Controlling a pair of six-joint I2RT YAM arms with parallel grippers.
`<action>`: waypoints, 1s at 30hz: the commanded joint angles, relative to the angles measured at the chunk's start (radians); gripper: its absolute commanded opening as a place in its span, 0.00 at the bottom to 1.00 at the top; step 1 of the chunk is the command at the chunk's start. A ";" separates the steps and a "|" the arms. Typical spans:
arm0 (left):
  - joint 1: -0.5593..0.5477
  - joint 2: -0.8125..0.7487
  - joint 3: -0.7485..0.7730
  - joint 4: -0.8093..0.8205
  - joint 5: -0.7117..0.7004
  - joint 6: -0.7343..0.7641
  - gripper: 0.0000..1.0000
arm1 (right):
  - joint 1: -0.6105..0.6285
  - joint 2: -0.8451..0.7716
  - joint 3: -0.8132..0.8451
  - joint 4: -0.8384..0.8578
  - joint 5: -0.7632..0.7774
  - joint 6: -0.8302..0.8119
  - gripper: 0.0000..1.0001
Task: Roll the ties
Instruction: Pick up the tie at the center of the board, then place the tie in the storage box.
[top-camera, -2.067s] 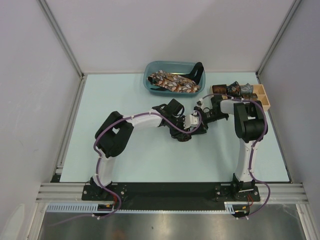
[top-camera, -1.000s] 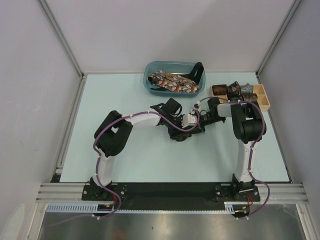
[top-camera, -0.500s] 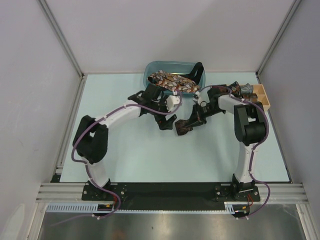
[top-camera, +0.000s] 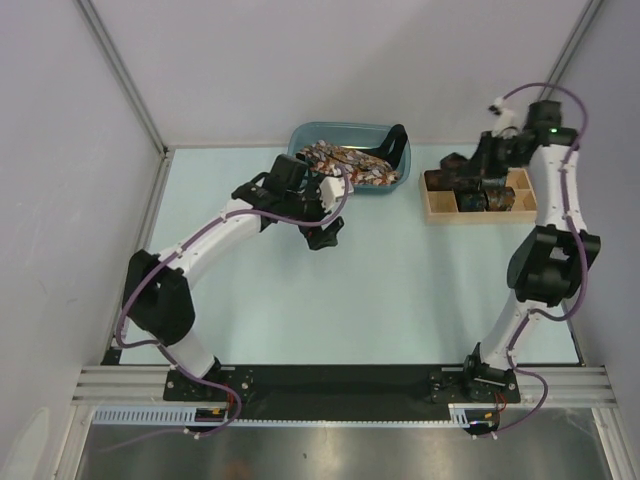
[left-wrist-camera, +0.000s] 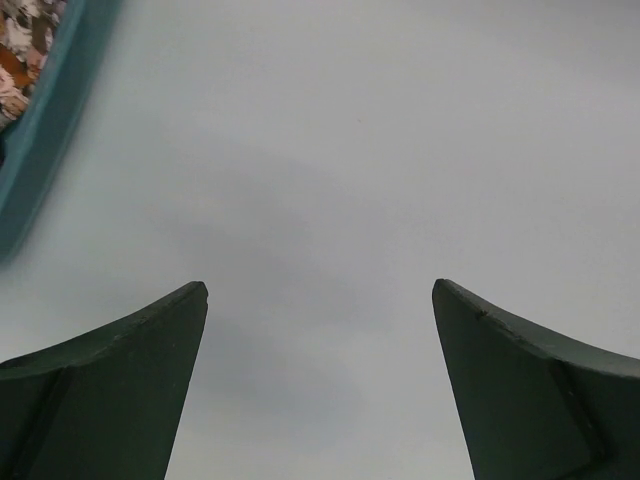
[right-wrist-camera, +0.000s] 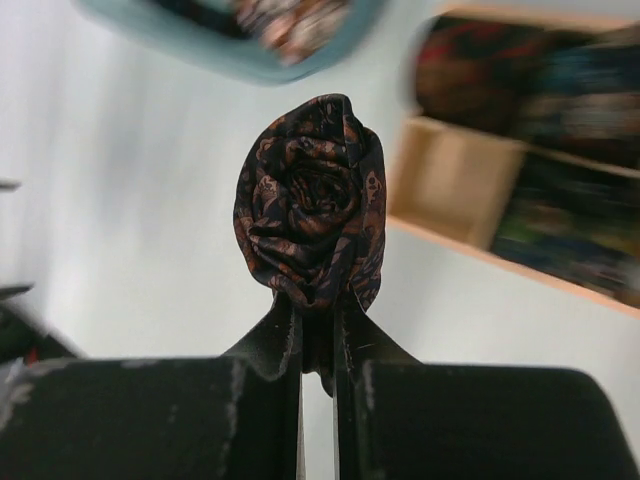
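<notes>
I start with the table (top-camera: 350, 300), with the blue tub (top-camera: 297, 170) at its far edge as my reference. To the right of the tub sits the wooden box (top-camera: 440, 214), split into compartments.

My left gripper (left-wrist-camera: 320, 290) hangs just in front of the tub, on the near side, spread wide and holding nothing. Its wrist camera shows only bare table and the tub's rim at the upper left.

My right gripper (right-wrist-camera: 318, 310) is up to the right of the tub, over the end of the wooden box nearest to it. It is pinched tight on the bottom of a rolled tie (right-wrist-camera: 310, 215), a dark brown coil with a rust-coloured print that looks firm and holds its shape.

As for progress, I see coiled ties (top-camera: 487, 199) already sitting in the box, though the arm hides part of it, so I cannot count them. The loose ties (top-camera: 345, 163) heaped in the tub are what remains. I judge the job partly done: this coil needs a free compartment, then the left gripper can fetch the next tie from the tub.
</notes>
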 joint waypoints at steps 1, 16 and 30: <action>0.013 -0.070 -0.026 0.060 -0.014 -0.025 1.00 | -0.155 0.011 0.192 -0.113 0.112 -0.082 0.00; 0.055 -0.095 -0.115 0.099 0.024 -0.081 1.00 | 0.055 0.071 0.432 -0.231 0.407 -0.889 0.00; 0.065 -0.155 -0.224 0.152 0.040 -0.172 1.00 | 0.286 0.164 0.369 -0.436 0.669 -1.322 0.00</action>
